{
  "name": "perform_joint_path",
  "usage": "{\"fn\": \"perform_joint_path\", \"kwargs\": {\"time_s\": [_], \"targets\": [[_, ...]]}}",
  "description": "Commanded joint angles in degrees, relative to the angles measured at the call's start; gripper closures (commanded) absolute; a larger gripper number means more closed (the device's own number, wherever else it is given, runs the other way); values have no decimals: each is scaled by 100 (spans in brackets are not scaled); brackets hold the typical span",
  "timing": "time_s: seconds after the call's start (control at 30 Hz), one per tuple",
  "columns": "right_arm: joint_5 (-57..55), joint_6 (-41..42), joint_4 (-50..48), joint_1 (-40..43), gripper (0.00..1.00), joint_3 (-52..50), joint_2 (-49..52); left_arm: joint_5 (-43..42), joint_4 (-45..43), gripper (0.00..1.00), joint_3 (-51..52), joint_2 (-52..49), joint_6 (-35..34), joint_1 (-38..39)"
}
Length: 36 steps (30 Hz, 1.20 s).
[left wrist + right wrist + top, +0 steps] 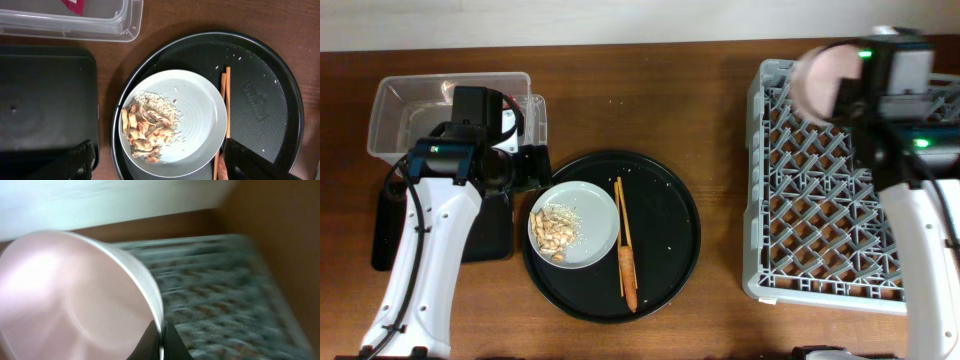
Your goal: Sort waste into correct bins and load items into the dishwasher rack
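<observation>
**mo:** How far along is this? The rack (830, 190) looks bare wherever the arm isn't covering it.

**kit:** Early days imo. The round tray (670, 250) holds most of the stuff. The tub (410, 110) and black bin (45, 100) sit to its left, and I can't see anything in the bin.

**mo:** Dishes?

**kit:** The plate (175, 117) is on the round tray. The left gripper (160, 165) hovers over it, fingers spread wide and empty. The bowl (820, 80) is up over the rack's far-left corner with the right gripper (160, 342) pinching its rim, so it's not loaded yet.

**mo:** Small stuff?

**kit:** Chopsticks (621, 225) and carrot (629, 278) lie on the round tray beside the plate, and the scraps (147, 132) are heaped on the plate. The wrapper (74, 5) is in the tub, which is the only thing I'd call sorted. Can't find the cup or paper.
</observation>
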<state>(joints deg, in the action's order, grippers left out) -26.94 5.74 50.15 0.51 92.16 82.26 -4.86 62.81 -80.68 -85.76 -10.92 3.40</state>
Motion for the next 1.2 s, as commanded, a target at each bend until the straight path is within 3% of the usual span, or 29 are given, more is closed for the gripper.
{"fn": "perform_joint_path", "kwargs": {"time_s": [0.0, 0.07, 0.13, 0.33, 0.53, 0.77, 0.93, 1.07, 1.17], "targets": [[-1886, -74, -203, 807, 96, 0, 184, 22, -15, 18, 7, 37, 52, -31], [-2105, -74, -372, 1246, 96, 0, 354, 22, -17, 18, 7, 37, 50, -31], [-3139, 168, -463, 1504, 96, 0, 715, 20, -15, 18, 7, 37, 50, -31], [-3982, 339, -811, 1644, 96, 0, 2295, 22, -17, 18, 7, 37, 50, -31], [-3919, 345, -1360, 1639, 96, 0, 3178, 20, -17, 18, 7, 37, 48, -31], [-3279, 424, -1222, 1484, 96, -22, 3335, 17, -17, 18, 7, 37, 48, -31], [-2551, 431, -417, 1137, 96, -22, 3335, 17, -15, 18, 7, 37, 48, -31], [-2398, 1517, 658, 1113, 95, -22, 3287, 17, -13, 18, 7, 37, 48, -31], [-1853, 1580, 1276, 1108, 83, -22, 3093, 17, -13, 18, 7, 37, 48, -31]]}}
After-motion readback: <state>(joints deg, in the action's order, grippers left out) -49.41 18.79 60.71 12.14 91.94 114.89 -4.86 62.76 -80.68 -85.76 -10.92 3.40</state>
